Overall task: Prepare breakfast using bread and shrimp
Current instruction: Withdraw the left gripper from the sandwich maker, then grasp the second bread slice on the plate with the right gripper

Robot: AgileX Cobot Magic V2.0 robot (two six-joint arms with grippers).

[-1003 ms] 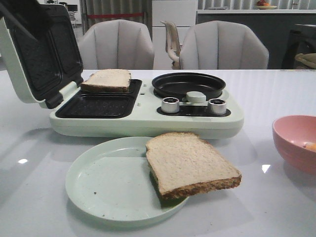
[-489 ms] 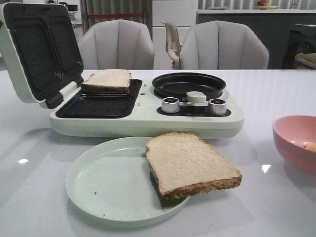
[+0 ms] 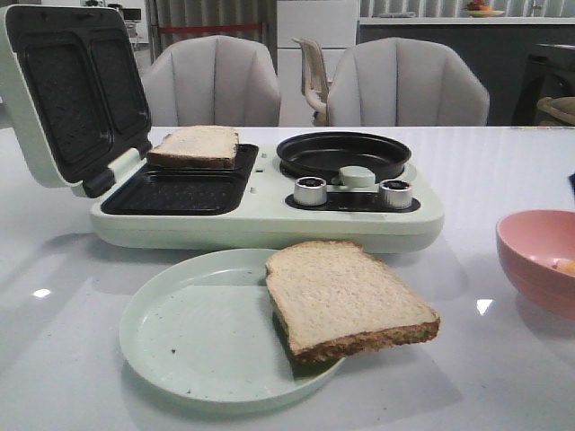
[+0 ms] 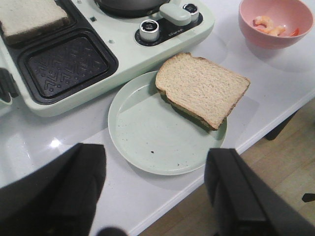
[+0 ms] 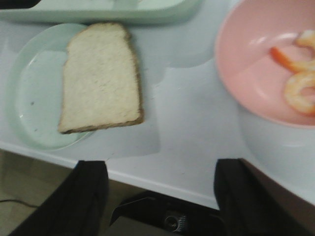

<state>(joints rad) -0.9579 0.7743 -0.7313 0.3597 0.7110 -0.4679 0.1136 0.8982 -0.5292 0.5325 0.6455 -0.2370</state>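
Observation:
One bread slice (image 3: 346, 296) lies on the pale green plate (image 3: 189, 341), overhanging its right rim; it also shows as the slice (image 4: 202, 86) and the slice (image 5: 101, 78) in the wrist views. A second bread slice (image 3: 193, 146) sits in the rear compartment of the open sandwich maker (image 3: 260, 215). Curled orange-pink shrimp (image 5: 300, 88) lie in the pink bowl (image 3: 539, 260) at the right. My left gripper (image 4: 155, 196) hovers open and empty over the table's near edge, in front of the plate. My right gripper (image 5: 165, 196) is open and empty, near the edge between plate and bowl.
The sandwich maker's lid (image 3: 72, 90) stands raised at the left. Its front compartment (image 3: 175, 193) holds nothing. A black round pan (image 3: 343, 153) and two knobs (image 3: 310, 190) take up its right half. Chairs (image 3: 216, 81) stand beyond the table. The table edge (image 4: 256, 135) runs close below both grippers.
A dark arm part over the lid at the front view's top left has withdrawn out of that view. The bread, plate and bowl have not moved.

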